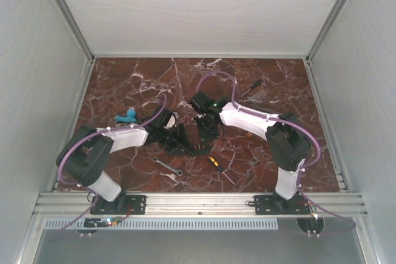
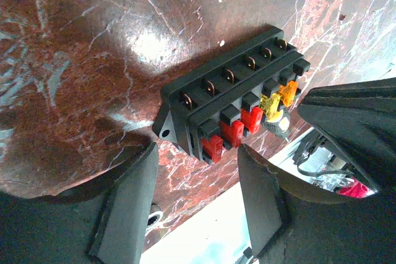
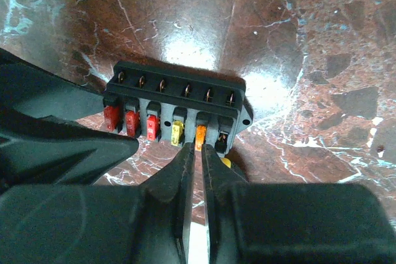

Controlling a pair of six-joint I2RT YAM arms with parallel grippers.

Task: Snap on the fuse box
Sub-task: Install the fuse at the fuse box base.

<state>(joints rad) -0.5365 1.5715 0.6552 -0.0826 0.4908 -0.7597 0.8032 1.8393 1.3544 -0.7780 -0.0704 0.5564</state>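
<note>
The right gripper (image 3: 197,151) has its fingers nearly together, tips at the orange fuse (image 3: 200,135). The left gripper (image 2: 197,151) stands with fingers apart, holding nothing. Between them the fuse box (image 3: 176,100) lies mid-table, its long axis crosswise to the right gripper and its exposed fuse row facing that gripper. Beneath spreads veined red-brown marble (image 1: 260,91), enclosed by pale walls (image 1: 185,4).

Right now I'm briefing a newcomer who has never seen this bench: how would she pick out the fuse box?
Look at the red-brown marble table and go to its middle, just beyond the yellow-handled screwdriver and the silver wrench. The fuse box is the black oblong block there, the only thing with a row of red, yellow and orange fuses.
</note>
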